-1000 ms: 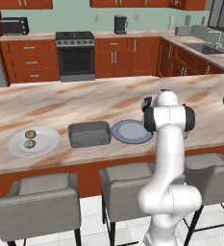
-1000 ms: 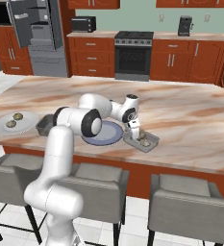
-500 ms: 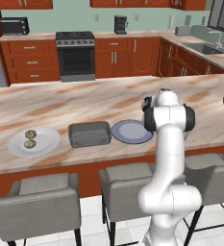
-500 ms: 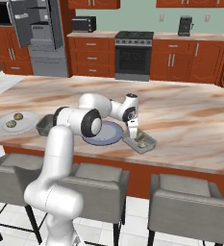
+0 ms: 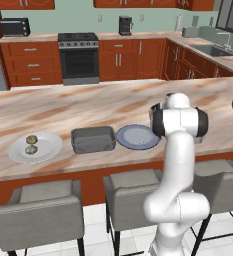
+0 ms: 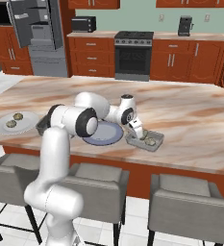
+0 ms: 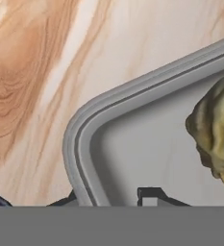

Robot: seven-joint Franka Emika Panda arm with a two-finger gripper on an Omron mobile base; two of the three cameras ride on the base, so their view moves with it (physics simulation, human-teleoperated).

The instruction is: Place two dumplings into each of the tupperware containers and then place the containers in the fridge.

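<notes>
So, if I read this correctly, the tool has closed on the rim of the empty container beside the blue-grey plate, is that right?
Not quite: that container is not empty. The right base view shows two dumplings lying in it, and the hand view shows one up close. The rest stands: the tool is closed on its rim, one finger either side, beside the blue-grey plate.

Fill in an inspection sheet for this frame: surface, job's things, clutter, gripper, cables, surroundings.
Surface: marble island counter.
Job's things: tupperware container with two dumplings inside; second container looks empty; two more dumplings on white plate; fridge stands open.
Clutter: blue-grey plate.
Gripper: closed on the left rim of the filled container, one finger inside the wall.
Cables: nothing seen.
Surroundings: stove, stools, coffee maker.
</notes>
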